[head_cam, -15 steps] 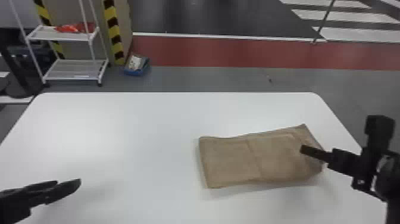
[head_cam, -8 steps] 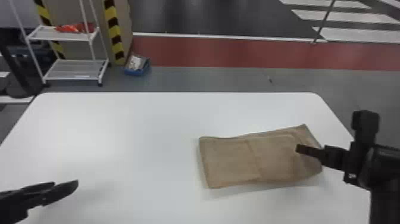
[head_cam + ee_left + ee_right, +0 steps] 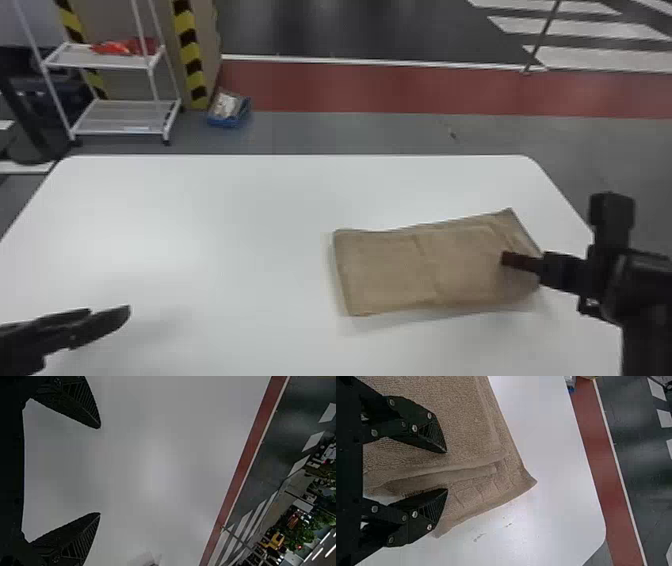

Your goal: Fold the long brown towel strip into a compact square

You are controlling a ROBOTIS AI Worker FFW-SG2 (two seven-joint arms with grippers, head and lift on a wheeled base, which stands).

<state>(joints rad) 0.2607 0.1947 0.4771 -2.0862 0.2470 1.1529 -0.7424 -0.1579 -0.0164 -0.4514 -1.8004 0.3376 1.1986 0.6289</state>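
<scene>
The right claw (image 3: 506, 259) is over the right end of the brown towel (image 3: 425, 265), coming in from the right side of the head view. In its wrist view, the two black fingers of the right claw (image 3: 447, 471) stand partly open, with a moderate gap between the tips. Brown cloth and a folded edge show through that gap, but the fingers are not closed on the cloth, so the claw has hold of nothing. Whether either fingertip touches the towel, I cannot tell.

The left claw (image 3: 110, 310) is at the near left of the head view, over the white desk (image 3: 200, 225), well apart from the towel. Its wrist view shows the fingers of the left claw (image 3: 100, 470) spread wide, with nothing held between them.

The towel lies on the right half of the desk, folded into a layered oblong that runs longer from left to right than from near to far. Near its right end, the edge of an upper layer stops short of the layer beneath, which reaches out to a pointed far corner. A crease crosses the towel near its middle.
</scene>
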